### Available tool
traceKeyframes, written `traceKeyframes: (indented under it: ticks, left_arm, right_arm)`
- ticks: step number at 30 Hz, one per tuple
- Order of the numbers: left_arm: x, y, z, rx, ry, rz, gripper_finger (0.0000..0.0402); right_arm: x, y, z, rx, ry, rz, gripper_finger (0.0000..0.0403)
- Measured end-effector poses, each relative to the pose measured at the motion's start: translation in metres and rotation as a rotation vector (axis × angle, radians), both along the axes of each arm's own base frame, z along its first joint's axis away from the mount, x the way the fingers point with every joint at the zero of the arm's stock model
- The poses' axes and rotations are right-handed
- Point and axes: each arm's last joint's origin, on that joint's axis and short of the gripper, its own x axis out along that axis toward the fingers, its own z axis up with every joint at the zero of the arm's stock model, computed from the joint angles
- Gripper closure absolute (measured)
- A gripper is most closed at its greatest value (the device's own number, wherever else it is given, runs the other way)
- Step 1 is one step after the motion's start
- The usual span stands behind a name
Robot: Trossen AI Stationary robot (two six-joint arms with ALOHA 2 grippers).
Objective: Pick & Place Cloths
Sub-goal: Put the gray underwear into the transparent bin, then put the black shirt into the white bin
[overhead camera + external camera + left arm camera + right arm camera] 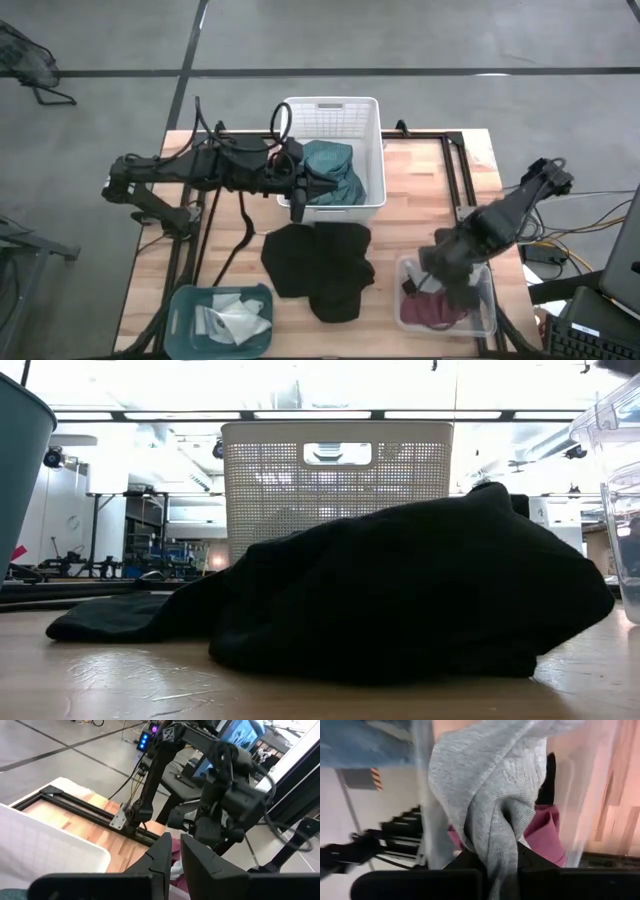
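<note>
While the left arm reaches across the wooden worktop (420,190) toward the white slatted basket (372,160), its left end effector (298,205) hangs at the basket's near-left corner with the two dark fingers (162,852) drawn close together, only a thin gap between them and nothing held. Inside the basket lies a teal-green cloth (335,172), bunched against the side nearest that arm. Just in front of the basket, a pile of black cloths (322,265) sprawls over the middle of the worktop; from table height it rises as a dark mound (400,590) that hides the lower part of the basket behind it. Over on the right, the right end effector (452,285) is up above the clear plastic tray (488,318) near the front edge, and its wrist camera shows it clamped on a light grey cloth (490,785), the fabric twisted into a thick fold that runs straight down between its fingers. A maroon cloth (545,832) lies in that tray beneath the grey one. At the front left corner sits a teal tray (185,305) holding small white cloths (232,318), well apart from both arms.
</note>
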Motion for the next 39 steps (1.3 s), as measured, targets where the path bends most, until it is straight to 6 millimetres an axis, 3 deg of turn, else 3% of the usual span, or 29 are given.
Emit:
traceKeyframes:
  ticks: [7, 13, 19, 29, 39]
  left_arm:
    - [0.002, 0.0, -0.009, -0.031, 0.038, 0.006, 0.0358]
    - [0.002, 0.0, -0.009, -0.032, 0.039, 0.005, 0.0355]
    - [0.002, 0.0, -0.009, -0.033, 0.04, 0.005, 0.0357]
    - [0.002, 0.0, -0.01, -0.025, 0.047, 0.004, 0.0356]
    - [0.001, -0.001, -0.02, -0.023, 0.147, -0.012, 0.0355]
  right_arm:
    - [-0.001, 0.015, -0.064, 0.01, 0.086, 0.052, 0.039]
    - [-0.004, 0.012, -0.117, 0.004, 0.144, 0.011, 0.039]
    - [-0.013, 0.007, -0.141, 0.004, 0.248, -0.061, 0.0381]
    - [-0.001, 0.017, -0.087, 0.122, 0.087, -0.076, 0.0301]
    - [0.002, 0.013, -0.024, 0.027, -0.094, -0.098, 0.0227]
